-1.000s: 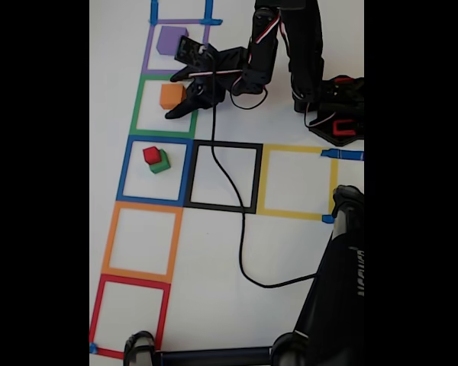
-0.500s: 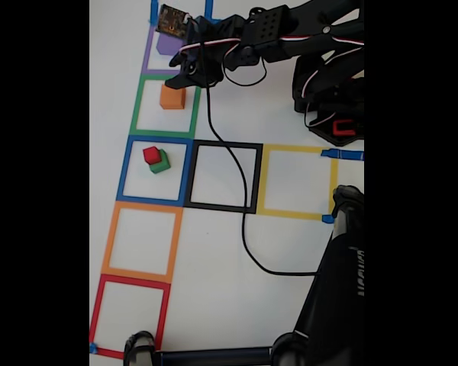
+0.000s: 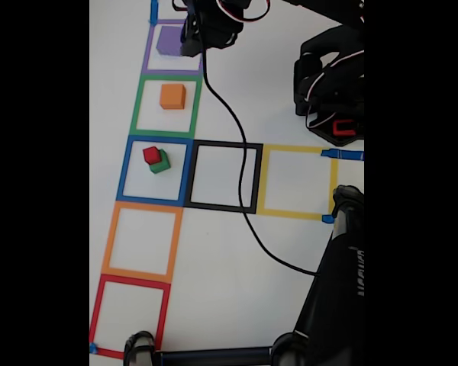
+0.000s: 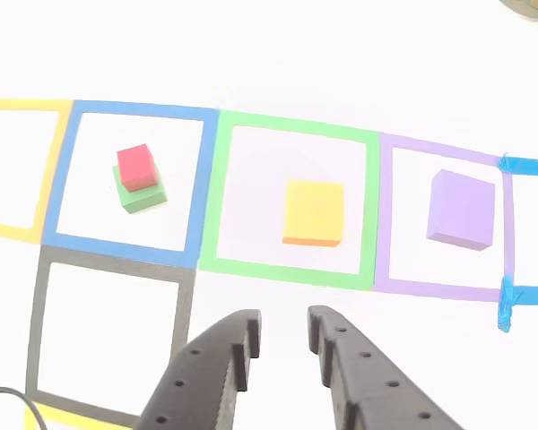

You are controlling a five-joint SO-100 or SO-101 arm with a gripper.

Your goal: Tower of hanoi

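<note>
My gripper (image 4: 282, 333) hangs empty, fingers slightly parted, just below the green tape square (image 4: 217, 193) holding the orange cube (image 4: 313, 211); purple cube (image 4: 463, 209) right of it, red cube (image 4: 135, 166) atop green cube (image 4: 143, 194) left

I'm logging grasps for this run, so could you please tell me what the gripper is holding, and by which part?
Nothing is held. The gripper hangs open and empty above the table, short of the orange cube, which sits free in its green square.
</note>
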